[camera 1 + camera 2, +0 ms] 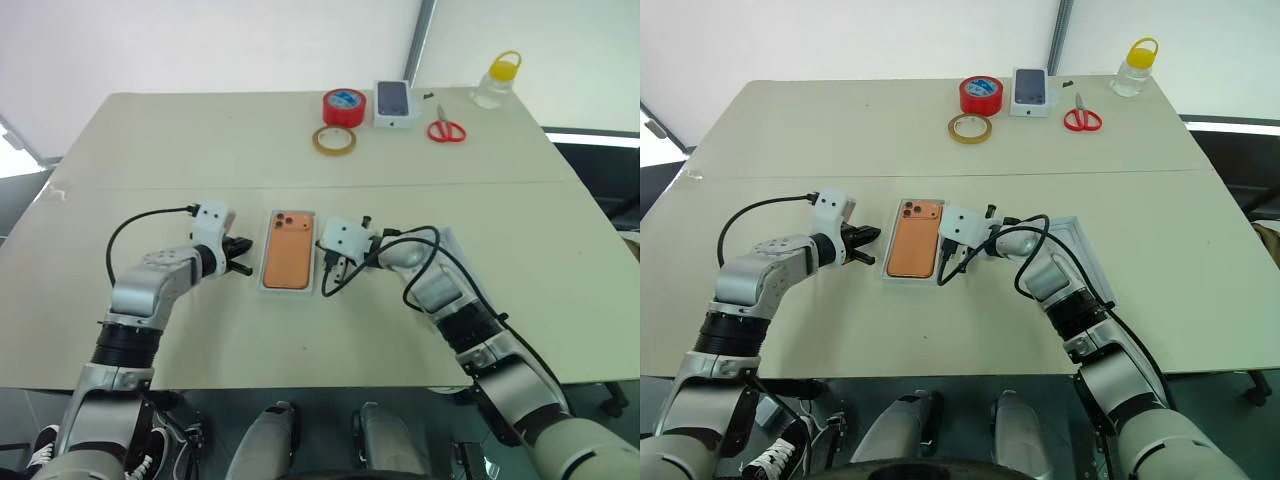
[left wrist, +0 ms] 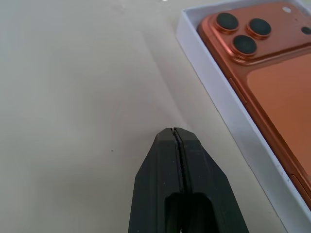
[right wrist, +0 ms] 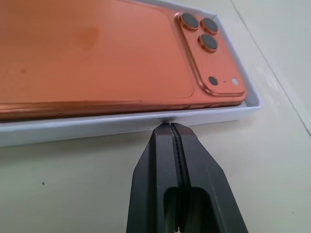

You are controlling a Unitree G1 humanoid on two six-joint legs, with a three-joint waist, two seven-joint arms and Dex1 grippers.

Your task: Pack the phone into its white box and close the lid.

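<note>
The orange phone (image 1: 288,250) lies lens side up inside the open white box (image 1: 266,287) at the table's middle. My left gripper (image 1: 243,262) is shut and empty, hovering over bare table just left of the box; the left wrist view shows its tip (image 2: 173,130) a short way from the box wall (image 2: 228,116). My right gripper (image 1: 335,270) is shut too, on the box's right side. In the right wrist view its tip (image 3: 171,125) meets the white wall (image 3: 121,124) below the phone's edge (image 3: 97,53). A shallow white lid (image 1: 1085,250) lies partly under my right forearm.
Along the far edge stand a red tape roll (image 1: 344,106), a yellowish tape ring (image 1: 334,140), a small white box printed with a phone picture (image 1: 394,103), red scissors (image 1: 446,130) and a bottle with a yellow cap (image 1: 497,80).
</note>
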